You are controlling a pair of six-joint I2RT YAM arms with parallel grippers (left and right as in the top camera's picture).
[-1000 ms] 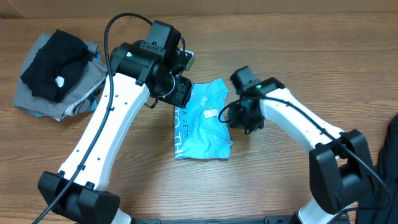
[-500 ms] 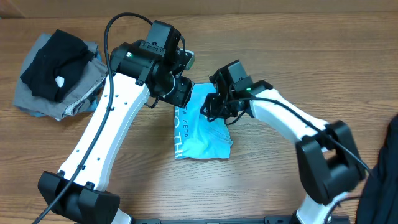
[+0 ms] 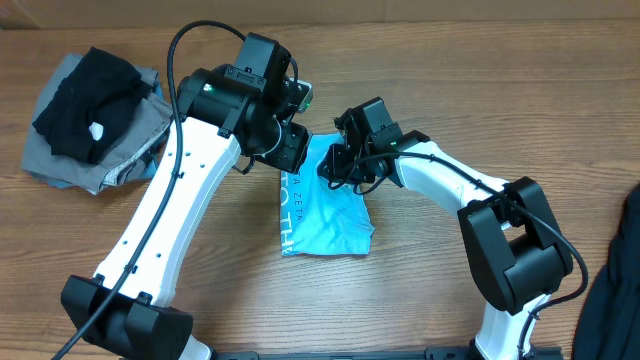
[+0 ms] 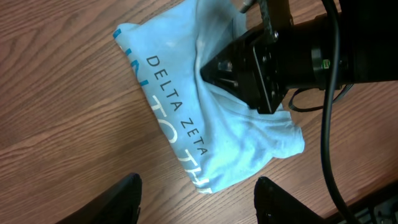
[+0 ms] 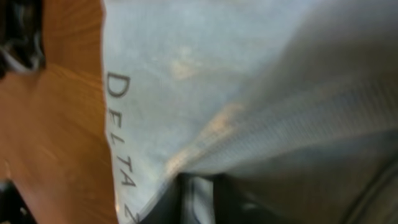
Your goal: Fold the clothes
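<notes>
A light blue T-shirt (image 3: 325,205), folded, soft and creased, with white lettering, lies mid-desk (image 3: 450,90) on wood grain. The right gripper (image 4: 211,67) has its jaws pinched on a ridge of cloth in the shirt's upper middle. The left gripper (image 4: 198,199) hangs over the 11 o'clock corner, jaws wide and empty. A rumpled black-and-grey heap (image 3: 90,120) sits at 10 o'clock, and dark cloth (image 3: 615,290) at 4.

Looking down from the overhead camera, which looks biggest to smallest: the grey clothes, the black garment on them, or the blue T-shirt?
1. grey clothes: widest outline, though partly covered.
2. black garment and blue T-shirt: about alike; the shirt is folded and partly hidden, so unranked.
</notes>
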